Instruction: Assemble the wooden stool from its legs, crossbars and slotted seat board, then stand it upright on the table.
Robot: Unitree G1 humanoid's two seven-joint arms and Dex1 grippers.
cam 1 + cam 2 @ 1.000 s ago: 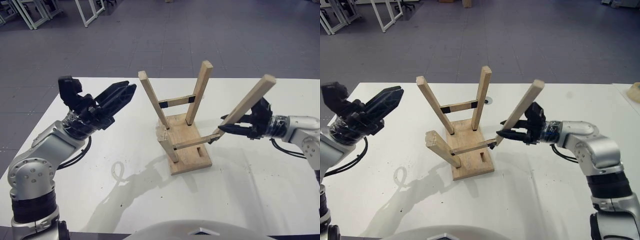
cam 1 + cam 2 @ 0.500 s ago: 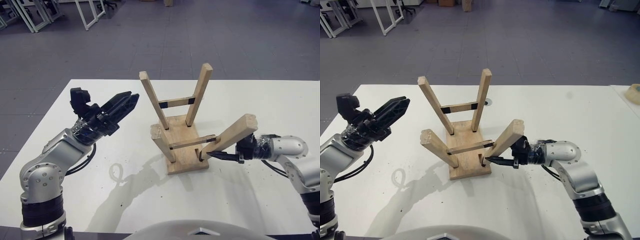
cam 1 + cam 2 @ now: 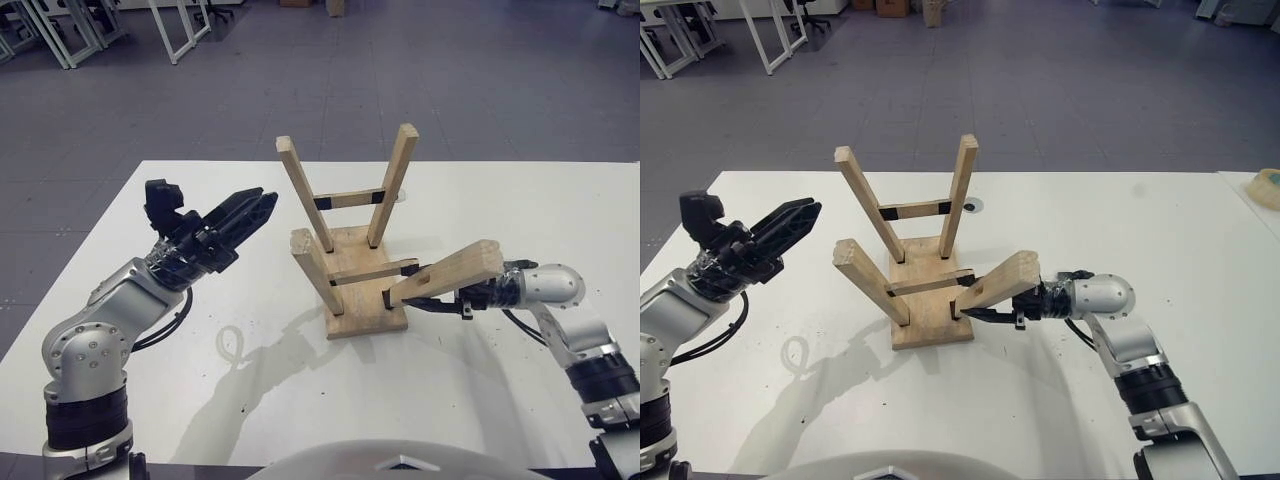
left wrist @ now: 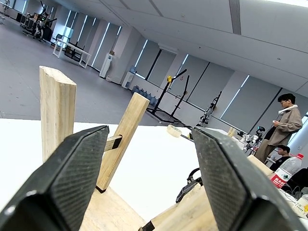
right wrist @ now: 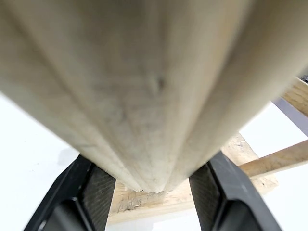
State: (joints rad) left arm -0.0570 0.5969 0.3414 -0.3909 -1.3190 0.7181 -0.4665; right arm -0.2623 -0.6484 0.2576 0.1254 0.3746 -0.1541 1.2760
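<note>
The stool lies upside down at the middle of the white table [image 3: 520,200], its slotted seat board [image 3: 362,312] flat on the surface. Two legs stand tilted from the board's 12 o'clock edge, the left one [image 3: 304,195] and the right one [image 3: 391,185], joined by a crossbar [image 3: 350,200] with black-taped ends. A third leg [image 3: 314,270] leans up at the 8 o'clock corner, and a second crossbar [image 3: 371,271] runs from it toward 3 o'clock. The fourth leg [image 3: 447,275] slants low over the 4 o'clock corner, clamped between the jaws of the right gripper [image 3: 985,314]. At 9 o'clock, apart from the stool, the left gripper [image 3: 258,203] hangs above the table, jaws spread and empty.
</note>
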